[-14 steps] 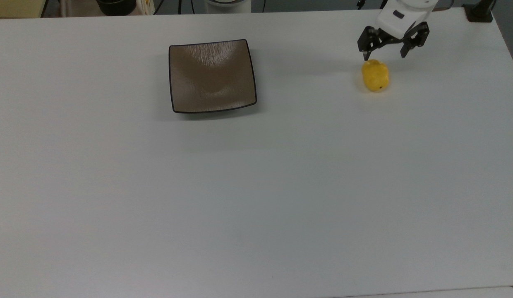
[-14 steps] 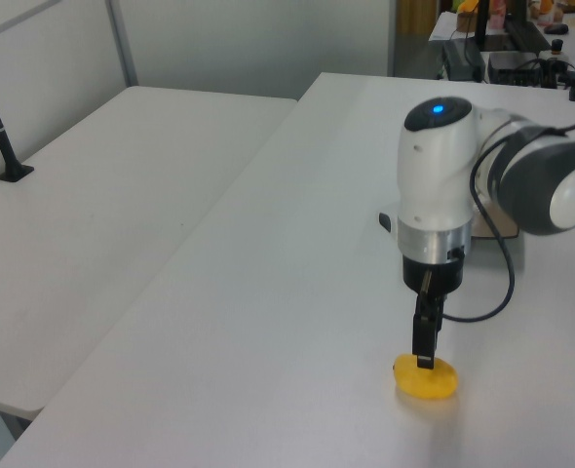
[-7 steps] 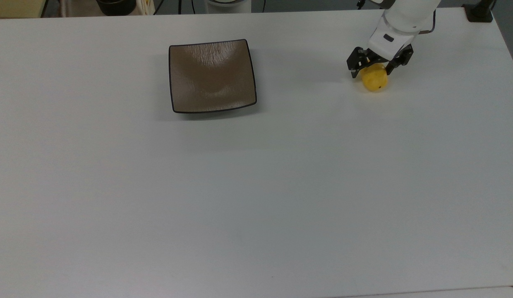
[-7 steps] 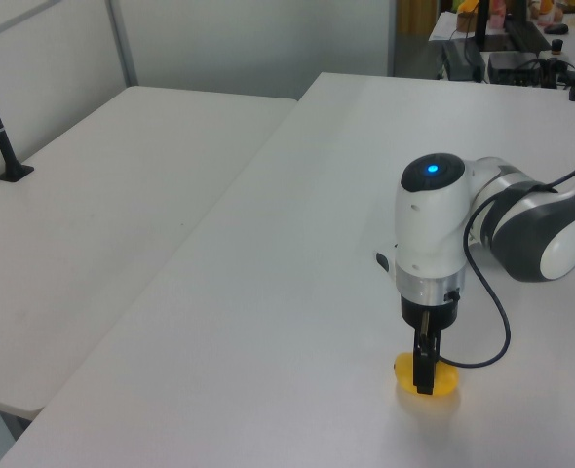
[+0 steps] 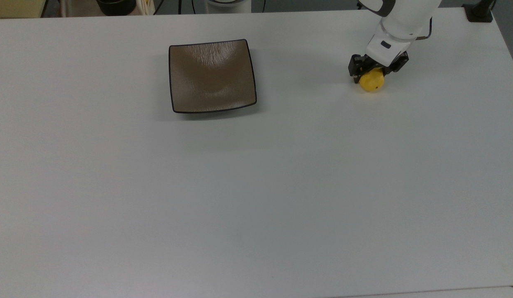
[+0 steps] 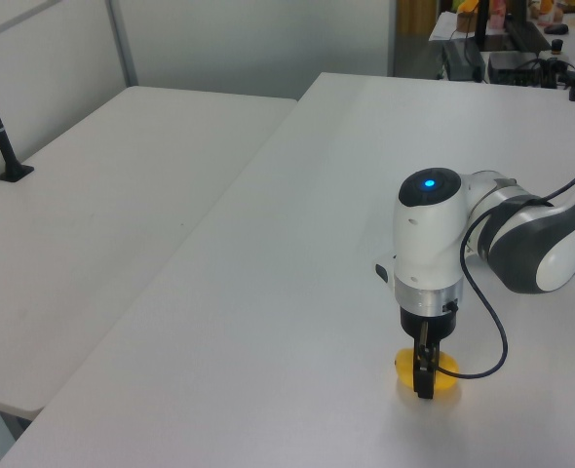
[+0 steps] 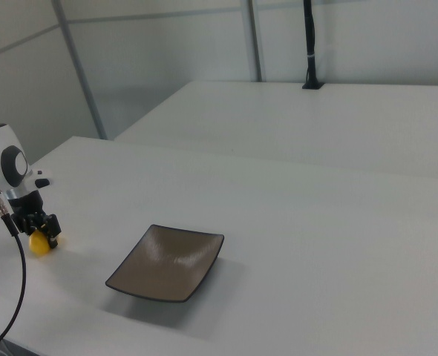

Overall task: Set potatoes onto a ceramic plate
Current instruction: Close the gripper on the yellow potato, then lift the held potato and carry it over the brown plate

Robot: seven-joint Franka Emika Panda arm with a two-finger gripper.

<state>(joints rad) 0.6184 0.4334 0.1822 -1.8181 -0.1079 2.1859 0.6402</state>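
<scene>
The potato (image 5: 372,82) is a small bright yellow oval lying on the white table at the top view's far right. My gripper (image 5: 375,71) has come down over it, with one finger on each side, and is still closing on it. The potato still rests on the table. In the left view one black finger (image 6: 424,375) stands in front of the potato (image 6: 446,375). The right view has the gripper (image 7: 41,225) and potato (image 7: 38,244) at its left edge. The ceramic plate (image 5: 212,76) is a square brown-grey dish with a thin black rim, well to the top view's left of the potato; it also appears as the plate (image 7: 168,262) in the right view.
The white table (image 5: 256,186) is broad and bare between the potato and the plate. Its far edge runs close behind the gripper in the top view. A black post base (image 5: 480,12) stands at the top view's upper right corner. A cable (image 6: 487,327) loops off the wrist.
The gripper came down from above and behind the potato onto it, and its fingers drew in around it. The potato shifted slightly toward the top view's left. The plate has not moved.
</scene>
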